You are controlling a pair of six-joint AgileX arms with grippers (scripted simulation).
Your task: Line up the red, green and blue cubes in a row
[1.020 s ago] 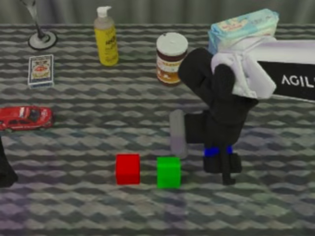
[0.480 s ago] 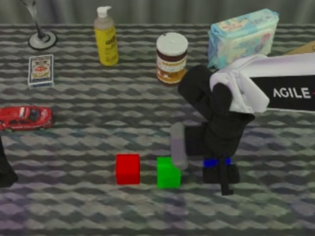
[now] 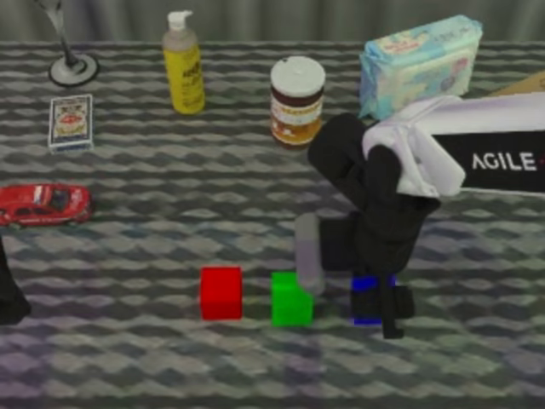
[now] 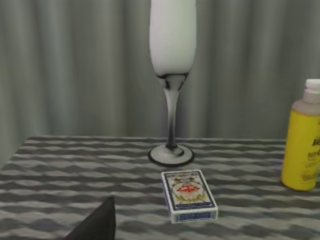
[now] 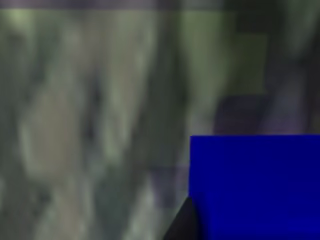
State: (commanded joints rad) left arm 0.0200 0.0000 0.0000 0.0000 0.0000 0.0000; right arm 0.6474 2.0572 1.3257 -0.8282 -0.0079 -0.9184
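Note:
The red cube (image 3: 221, 292) and the green cube (image 3: 291, 300) sit side by side near the table's front, a small gap between them. To the right of the green one, my right gripper (image 3: 379, 305) points down, shut on the blue cube (image 3: 364, 294), low over the table and level with the other two. In the right wrist view the blue cube (image 5: 255, 185) fills the corner, a dark fingertip (image 5: 184, 222) against its edge. A grey part of the right arm (image 3: 308, 243) covers the green cube's far right corner. My left gripper (image 3: 8, 294) is parked at the left edge, open.
A red toy car (image 3: 43, 204) lies at the left. Along the back stand a wine glass (image 3: 72, 66), a card box (image 3: 70, 121), a yellow bottle (image 3: 185, 72), a jar (image 3: 297, 100) and a wipes pack (image 3: 419, 64).
My right gripper has come down and slightly forward with the blue cube; more of the cube's blue side shows now. The red and green cubes and the left arm have not moved.

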